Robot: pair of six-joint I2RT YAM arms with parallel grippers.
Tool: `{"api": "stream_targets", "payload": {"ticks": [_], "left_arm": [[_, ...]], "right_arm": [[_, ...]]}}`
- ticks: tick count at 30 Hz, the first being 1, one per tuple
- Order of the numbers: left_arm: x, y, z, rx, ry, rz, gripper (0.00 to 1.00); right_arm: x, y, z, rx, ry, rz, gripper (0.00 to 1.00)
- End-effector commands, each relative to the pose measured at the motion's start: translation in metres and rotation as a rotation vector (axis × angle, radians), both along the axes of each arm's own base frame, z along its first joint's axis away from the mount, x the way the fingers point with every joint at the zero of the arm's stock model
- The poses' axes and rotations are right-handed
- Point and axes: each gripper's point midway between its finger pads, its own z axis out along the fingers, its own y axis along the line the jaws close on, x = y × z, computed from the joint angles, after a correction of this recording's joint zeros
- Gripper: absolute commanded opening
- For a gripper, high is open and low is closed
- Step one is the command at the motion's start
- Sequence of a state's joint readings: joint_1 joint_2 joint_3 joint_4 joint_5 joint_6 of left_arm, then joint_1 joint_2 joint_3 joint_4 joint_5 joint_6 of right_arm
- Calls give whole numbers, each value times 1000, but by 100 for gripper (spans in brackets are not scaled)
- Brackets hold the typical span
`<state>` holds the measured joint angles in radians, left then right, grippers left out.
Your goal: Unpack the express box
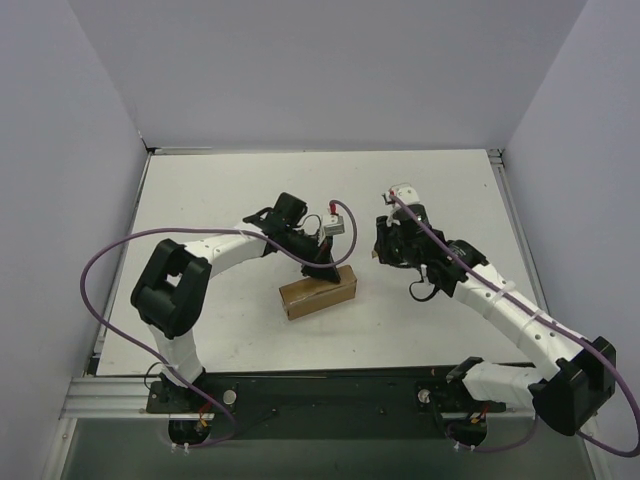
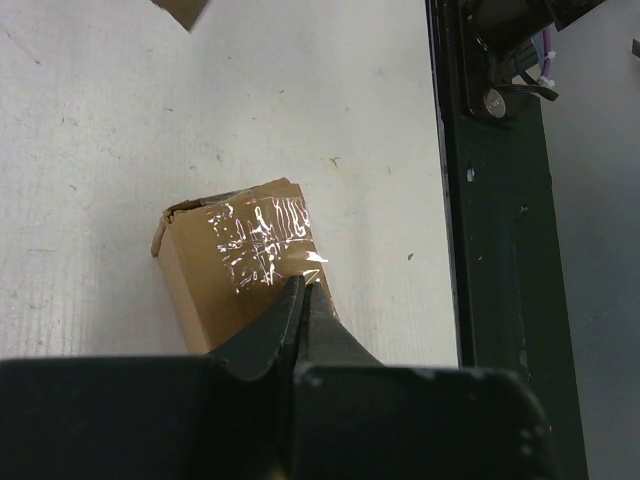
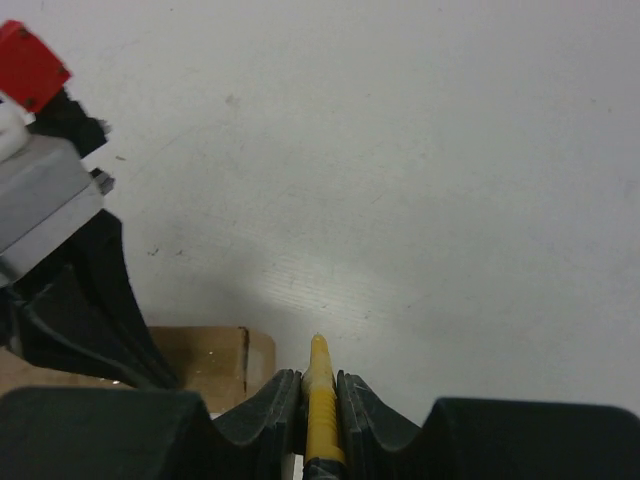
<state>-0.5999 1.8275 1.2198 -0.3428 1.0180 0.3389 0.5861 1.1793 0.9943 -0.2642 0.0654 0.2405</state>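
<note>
The express box [image 1: 318, 292] is a small brown cardboard mailer lying on the white table, its top sealed with shiny clear tape [image 2: 262, 240]. My left gripper [image 2: 303, 281] is shut, its tips pressed together at the near edge of that tape on the box [image 2: 205, 290]; nothing shows between the fingers. From above, the left gripper [image 1: 325, 268] sits on the box's right end. My right gripper [image 3: 320, 378] is shut on a slim yellow utility knife [image 3: 321, 395], tip pointing forward just right of the box corner [image 3: 215, 360]. The right gripper [image 1: 385, 245] hovers to the box's right.
A black mounting rail [image 2: 500, 250] runs along the table's near edge [image 1: 330, 390]. White walls enclose the table on three sides. The tip of the tool in my right gripper shows at the top of the left wrist view.
</note>
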Motion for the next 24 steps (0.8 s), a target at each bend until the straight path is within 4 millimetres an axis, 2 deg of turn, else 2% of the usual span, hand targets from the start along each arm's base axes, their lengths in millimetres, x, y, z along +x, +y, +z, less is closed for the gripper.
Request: {"api": "stream_targets", "payload": {"ticks": [1,8,14,24], "left_arm": [[-3,10,-31,65,38,41,0],[-7,12,-38,69,79,64,0],[0,9,-38,45,149,130,0],[9,5,-35,26,173,162,0]], "right_arm": [[1,18,25,48,-124,1,0],[-4,36,21,58,-114,24,0],[-9,48,15,38,-108,48,0],[-9,53,11,-21,-140,30,0]]}}
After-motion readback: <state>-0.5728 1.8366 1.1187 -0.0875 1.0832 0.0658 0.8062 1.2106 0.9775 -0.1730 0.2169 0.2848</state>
